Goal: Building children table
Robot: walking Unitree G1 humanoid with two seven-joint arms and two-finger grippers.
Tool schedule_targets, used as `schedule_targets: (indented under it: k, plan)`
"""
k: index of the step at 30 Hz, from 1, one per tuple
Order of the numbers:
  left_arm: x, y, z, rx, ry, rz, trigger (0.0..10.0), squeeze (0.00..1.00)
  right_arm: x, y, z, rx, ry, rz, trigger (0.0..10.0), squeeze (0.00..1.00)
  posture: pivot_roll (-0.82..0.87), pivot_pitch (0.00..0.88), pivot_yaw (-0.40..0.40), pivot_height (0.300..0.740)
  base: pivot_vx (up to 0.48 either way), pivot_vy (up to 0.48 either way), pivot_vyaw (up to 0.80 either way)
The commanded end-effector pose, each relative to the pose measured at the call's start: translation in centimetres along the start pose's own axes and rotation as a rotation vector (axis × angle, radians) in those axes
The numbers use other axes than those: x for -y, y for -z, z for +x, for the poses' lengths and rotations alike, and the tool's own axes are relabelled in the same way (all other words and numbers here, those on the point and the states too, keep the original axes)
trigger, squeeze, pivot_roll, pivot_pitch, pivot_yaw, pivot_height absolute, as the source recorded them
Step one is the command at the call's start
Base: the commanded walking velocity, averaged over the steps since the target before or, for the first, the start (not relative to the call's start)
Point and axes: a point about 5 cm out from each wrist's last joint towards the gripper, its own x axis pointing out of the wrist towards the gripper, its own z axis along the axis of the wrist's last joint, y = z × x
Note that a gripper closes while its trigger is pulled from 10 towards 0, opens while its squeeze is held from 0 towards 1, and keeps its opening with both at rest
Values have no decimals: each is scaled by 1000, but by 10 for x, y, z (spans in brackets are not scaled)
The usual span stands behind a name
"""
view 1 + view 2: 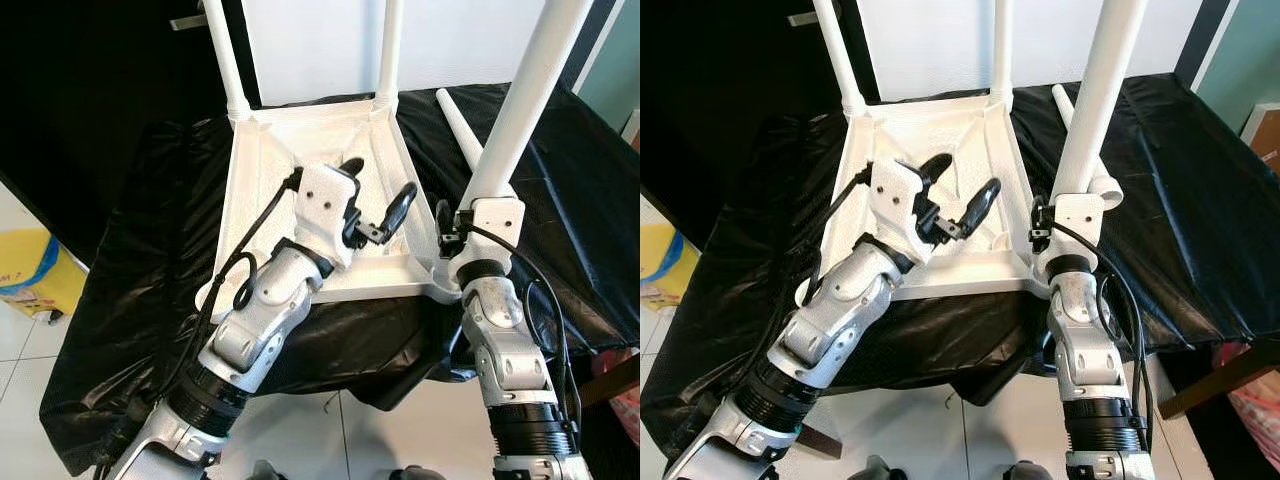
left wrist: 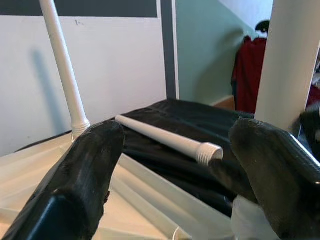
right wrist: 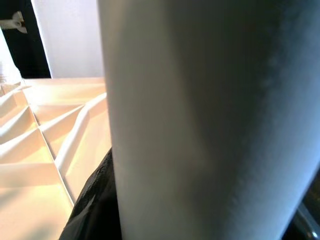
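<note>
A white table top [image 1: 262, 180] lies upside down on a black-covered surface. Two white legs [image 1: 222, 50] stand upright in its far corners. A third leg [image 1: 525, 100] rises from the near right corner, tilted slightly right. My right gripper [image 1: 470, 228] is shut on its base, and in the right wrist view this leg [image 3: 200, 120] looms close with a black finger [image 3: 92, 200] beside it. My left gripper [image 1: 378, 190] hovers open over the ribbed underside, holding nothing. A loose leg [image 2: 165, 137] lies on the cloth beyond the table top, threaded end toward me.
The black cloth [image 1: 150, 250] drapes over the front edge, short of the tiled floor. A yellow bin [image 1: 25, 275] stands on the floor at the left. A wooden piece [image 1: 1220, 375] juts out low on the right. A white wall is behind.
</note>
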Motion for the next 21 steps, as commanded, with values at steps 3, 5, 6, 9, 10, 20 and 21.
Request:
schedule_targets:
  k: [3, 5, 6, 9, 10, 20, 21]
  plan:
    - [17, 9, -11, -38, 323, 35, 10000, 0, -1, -2, -2, 26, -5, -24, 10000, 0, -113, 73, 74, 740, 0, 0, 0]
    - [16, 12, -15, -54, 331, 40, 10000, 0, 0, -2, -2, 31, -6, -28, 10000, 0, -116, 70, 77, 740, 0, 0, 0]
    - [17, 15, -20, -73, 352, 33, 10000, 0, 1, -3, -2, 38, -5, -34, 10000, 0, -116, 69, 77, 740, 0, 0, 0]
    - [22, 23, -32, -137, 433, 15, 10000, 0, 3, -4, -4, 49, -2, -35, 10000, 0, -111, 68, 77, 740, 0, 0, 0]
    - [22, 23, -32, -137, 433, 15, 10000, 0, 3, -4, -4, 49, -2, -35, 10000, 0, -111, 68, 77, 740, 0, 0, 0]
    - [33, 35, -52, -267, 583, 0, 10000, 0, 8, -1, -10, 60, 0, -55, 10000, 0, -113, 68, 78, 740, 0, 0, 0]
    - [33, 35, -52, -267, 583, 0, 10000, 0, 8, -1, -10, 60, 0, -55, 10000, 0, -113, 68, 78, 740, 0, 0, 0]
